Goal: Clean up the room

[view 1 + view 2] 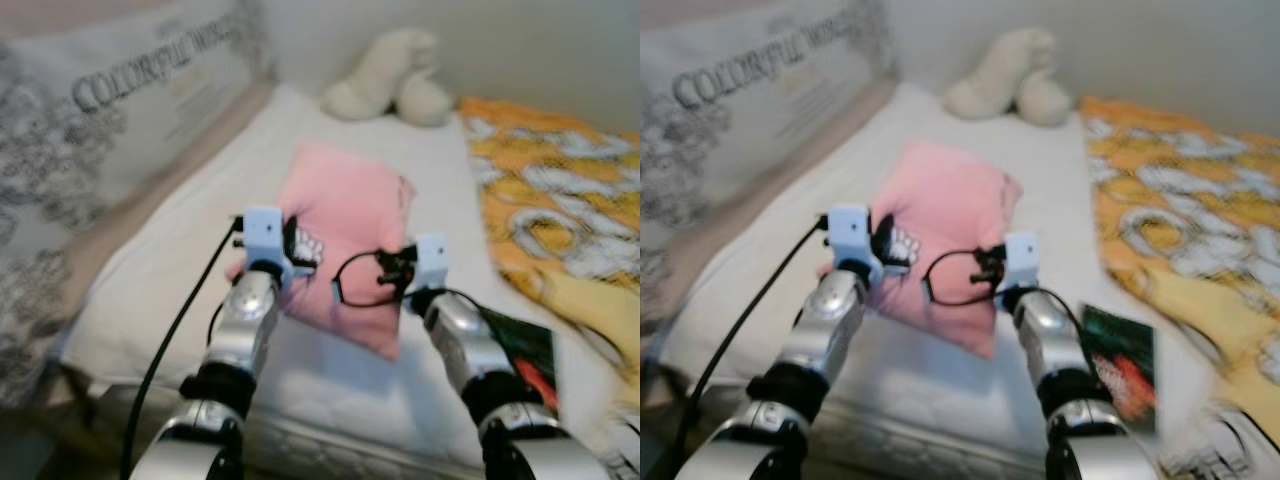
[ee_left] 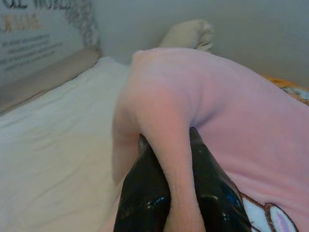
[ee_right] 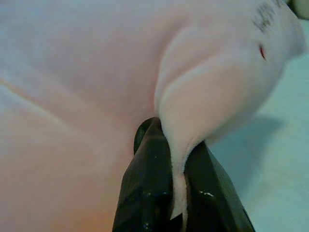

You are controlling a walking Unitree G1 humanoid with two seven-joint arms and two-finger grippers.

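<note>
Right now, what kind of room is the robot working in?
Most likely a bedroom: a white mattress lies under a pink pillow, an orange-and-yellow blanket and a cream soft toy.

A bed with a white mattress cover (image 1: pixel 180 270) carries a scatter of soft things. A pink pillow (image 1: pixel 345 225) printed with a small cartoon figure is held up over the bed's middle by both grippers. At the far end, against the wall, rests a cream plush toy (image 1: pixel 392 80). An orange and yellow patterned blanket (image 1: pixel 560 200) covers the right side, and a dark book (image 1: pixel 525 360) with a red picture lies at the near edge just beside it. A large lettered pillow (image 1: pixel 130 90) leans along the left side.
</note>
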